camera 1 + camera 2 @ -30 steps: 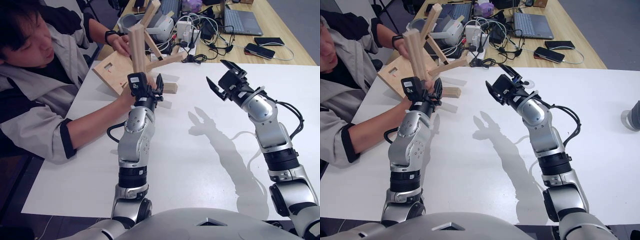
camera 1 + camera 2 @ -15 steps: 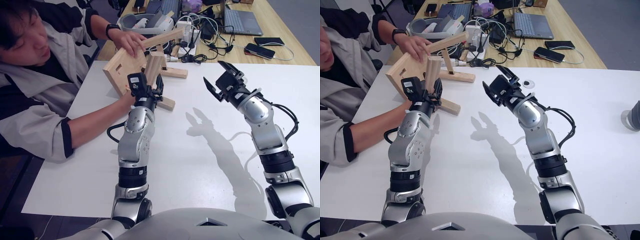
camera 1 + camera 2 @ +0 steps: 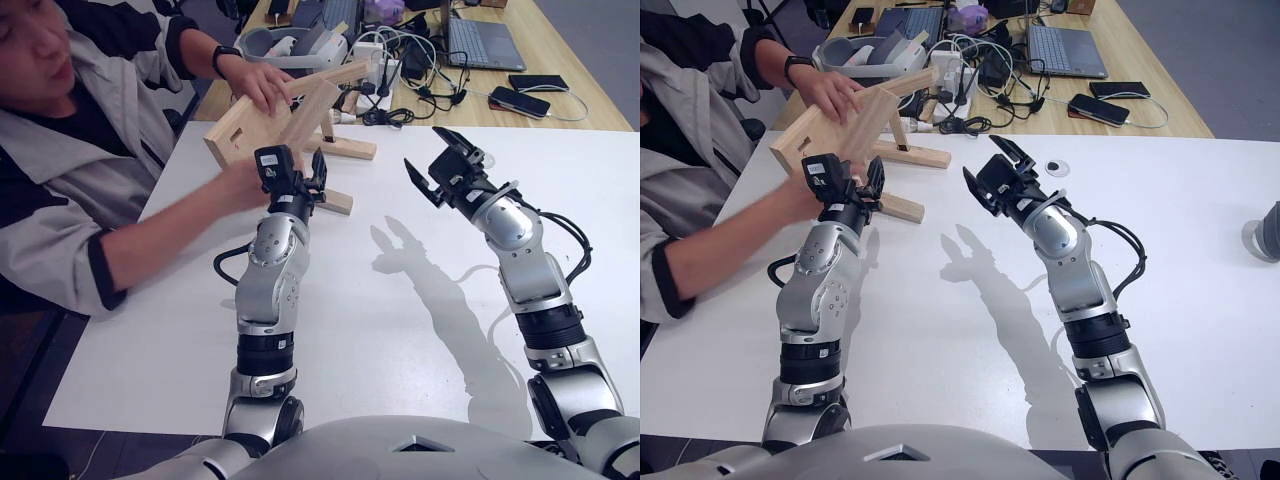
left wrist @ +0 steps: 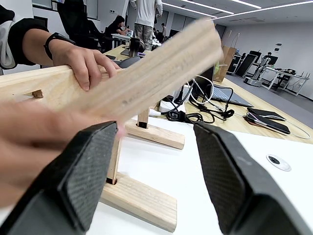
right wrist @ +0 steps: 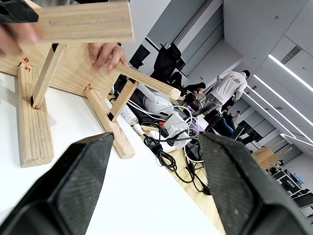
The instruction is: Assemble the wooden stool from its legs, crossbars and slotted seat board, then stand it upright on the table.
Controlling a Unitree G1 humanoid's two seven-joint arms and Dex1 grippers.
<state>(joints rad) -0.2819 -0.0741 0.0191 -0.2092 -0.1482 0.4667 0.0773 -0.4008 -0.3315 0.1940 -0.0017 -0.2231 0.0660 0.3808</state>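
Person's hand [image 3: 262, 82] steadies the rigid, seemingly light wooden stool [image 3: 243, 127], best grasped by a leg [image 3: 350, 148], while left gripper [image 3: 293, 172] and right gripper [image 3: 437, 163] gape empty.

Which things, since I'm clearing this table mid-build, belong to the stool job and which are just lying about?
Job: partly built wooden stool, steadied by a person's hand; left gripper and right gripper, both open and empty.
Lying about, on the far desk: laptop, phone, cable tangle.
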